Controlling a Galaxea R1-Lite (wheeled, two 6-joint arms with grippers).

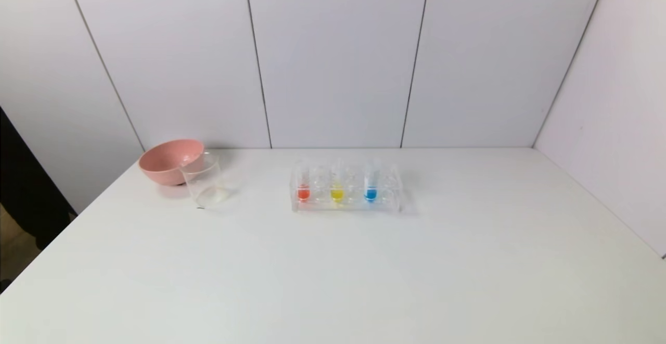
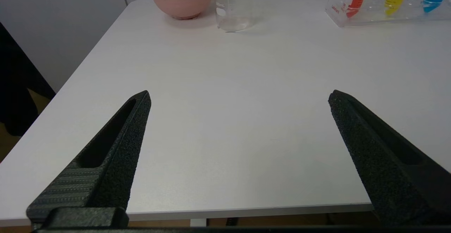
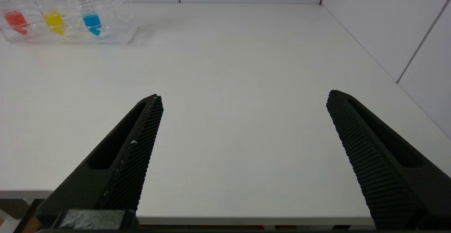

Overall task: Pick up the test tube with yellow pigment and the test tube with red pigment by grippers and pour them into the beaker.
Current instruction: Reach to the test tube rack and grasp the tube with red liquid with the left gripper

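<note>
The test tube with red pigment (image 1: pixel 303 185) and the test tube with yellow pigment (image 1: pixel 337 187) stand upright in a clear rack (image 1: pixel 387 201) at the middle of the white table. The clear beaker (image 1: pixel 204 181) stands to the rack's left, in front of the pink bowl. My left gripper (image 2: pixel 239 97) hovers open over the table's near left edge, far from the beaker (image 2: pixel 234 9) and the red tube (image 2: pixel 355 3). My right gripper (image 3: pixel 243 97) hovers open over the near right edge, far from the yellow tube (image 3: pixel 53 18). Neither gripper shows in the head view.
A pink bowl (image 1: pixel 167 161) sits at the back left, touching or just behind the beaker. A blue-tipped tube (image 1: pixel 370 185) stands in the rack's right part. Walls close the table at the back and right. The table's left edge drops off to the floor.
</note>
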